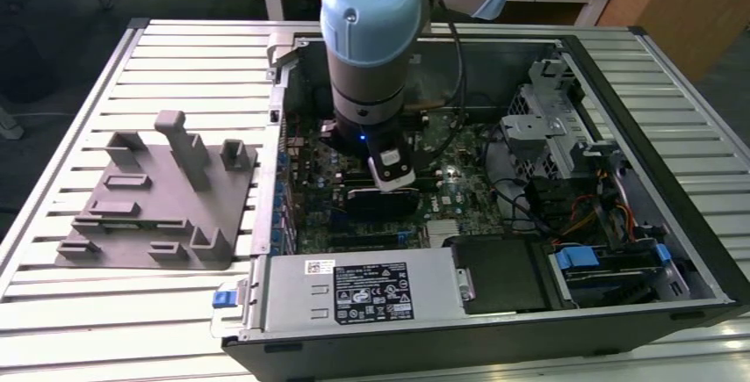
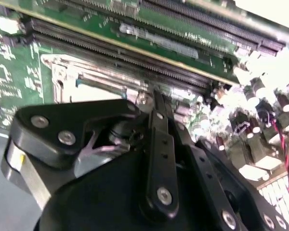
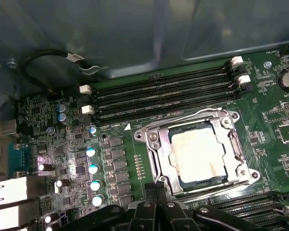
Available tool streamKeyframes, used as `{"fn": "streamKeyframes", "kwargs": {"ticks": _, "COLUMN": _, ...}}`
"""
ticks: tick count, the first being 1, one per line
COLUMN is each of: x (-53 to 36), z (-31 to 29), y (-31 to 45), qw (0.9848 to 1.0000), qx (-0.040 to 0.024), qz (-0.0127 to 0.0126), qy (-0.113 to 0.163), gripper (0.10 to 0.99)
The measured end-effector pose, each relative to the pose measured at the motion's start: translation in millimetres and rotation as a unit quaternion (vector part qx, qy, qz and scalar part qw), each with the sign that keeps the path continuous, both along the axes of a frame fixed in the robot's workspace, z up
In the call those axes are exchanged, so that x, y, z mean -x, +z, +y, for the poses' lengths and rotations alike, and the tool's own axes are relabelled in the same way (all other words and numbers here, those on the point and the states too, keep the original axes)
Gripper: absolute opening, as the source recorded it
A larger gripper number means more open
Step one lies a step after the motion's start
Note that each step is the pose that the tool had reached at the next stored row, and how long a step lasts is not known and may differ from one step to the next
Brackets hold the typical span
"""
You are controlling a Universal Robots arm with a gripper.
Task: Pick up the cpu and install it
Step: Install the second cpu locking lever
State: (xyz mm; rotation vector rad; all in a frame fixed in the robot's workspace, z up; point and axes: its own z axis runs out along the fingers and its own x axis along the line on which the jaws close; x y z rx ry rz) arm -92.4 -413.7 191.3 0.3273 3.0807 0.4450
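gripper beside socket frame, cpu seated (memory slots behind)

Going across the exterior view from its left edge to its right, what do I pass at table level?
Ribbed metal table → grey moulded fixture with upright posts → green motherboard under the blue-grey robot arm → silver drive cage → black computer case wall.

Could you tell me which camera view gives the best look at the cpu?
The first wrist view: the cpu lies flat in the metal-framed socket, its pale top fully exposed. In the second wrist view the tool's black links cover most of the socket area. In the exterior view the arm stands over that spot.
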Motion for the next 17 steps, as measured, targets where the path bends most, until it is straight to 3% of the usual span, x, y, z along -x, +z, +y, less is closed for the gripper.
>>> {"fn": "streamKeyframes", "kwargs": {"ticks": 6, "x": 0.8, "z": 0.0, "y": 0.5, "qw": 1.0, "qx": 0.0001, "qz": 0.0002, "qy": 0.0, "gripper": 0.106}}
{"fn": "streamKeyframes", "kwargs": {"ticks": 14, "x": 0.8, "z": 0.0, "y": 28.6, "qw": 1.0, "qx": 0.0007, "qz": -0.0009, "qy": 0.0, "gripper": 0.106}}
{"fn": "streamKeyframes", "kwargs": {"ticks": 15, "x": 0.8, "z": 0.1, "y": 29.0, "qw": 1.0, "qx": 0.0034, "qz": -0.0011, "qy": -0.001, "gripper": 0.106}}
{"fn": "streamKeyframes", "kwargs": {"ticks": 17, "x": 0.8, "z": 0.2, "y": 29.2, "qw": 0.9999, "qx": 0.0157, "qz": -0.001, "qy": -0.003, "gripper": 0.106}}
